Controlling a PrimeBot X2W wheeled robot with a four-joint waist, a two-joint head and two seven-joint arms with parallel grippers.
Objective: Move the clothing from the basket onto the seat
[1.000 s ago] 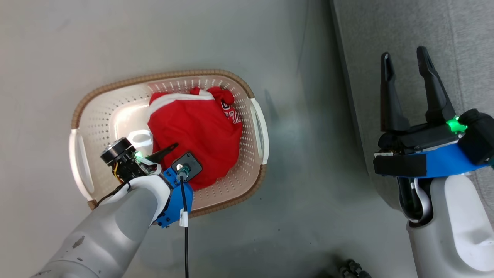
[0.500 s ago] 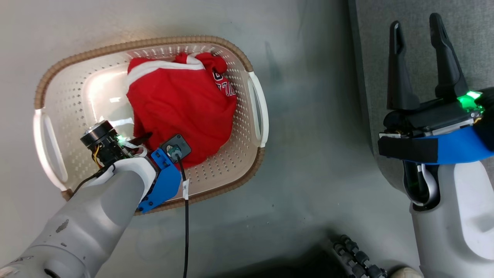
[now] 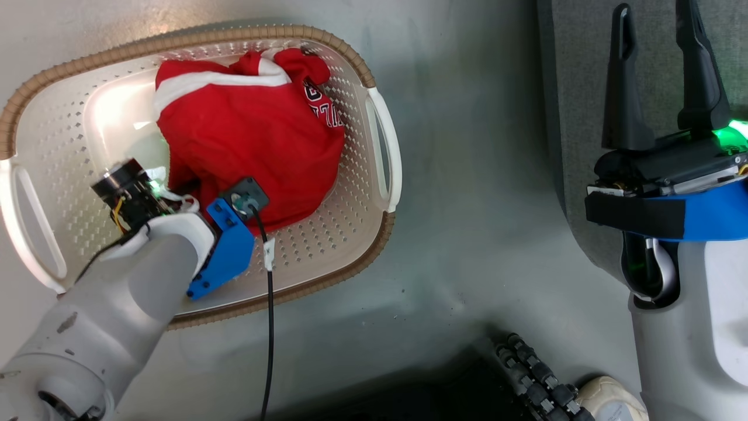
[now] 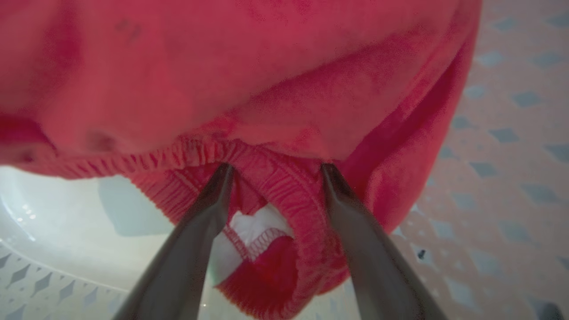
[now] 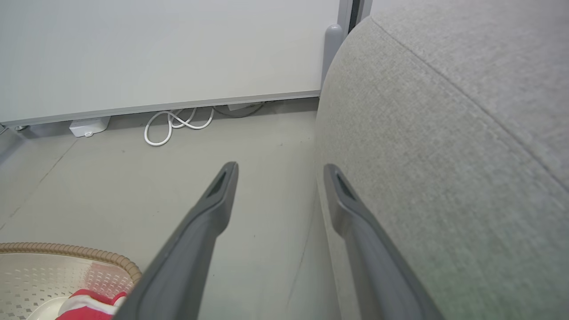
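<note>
The clothing (image 3: 245, 134), a red bundle with white trim and lettering, lies in the cream basket (image 3: 374, 245) with its brown rim. My left arm reaches down into the basket at the bundle's near-left edge. In the left wrist view the left gripper (image 4: 275, 171) is open, both fingertips (image 4: 222, 178) pressed against a red elastic hem with a fold of fabric bulging between them. My right gripper (image 3: 654, 9) stands open with nothing in it, over the edge of the grey seat (image 3: 584, 58). The right wrist view has that gripper (image 5: 280, 171) beside the seat (image 5: 444, 133), with the basket (image 5: 66, 253) low left.
Grey floor (image 3: 467, 175) separates basket and seat. A black cable (image 3: 269, 304) hangs from my left wrist over the basket's near rim. A black ribbed hose (image 3: 532, 374) lies at the bottom of the head view. By the wall sit a white cable loop (image 5: 173, 124) and a small white box (image 5: 89, 126).
The head camera has moved, so the basket looks bigger and higher left. My left gripper has sunk into the clothing's edge, its finger now hidden in the head view. Both grippers stay open.
</note>
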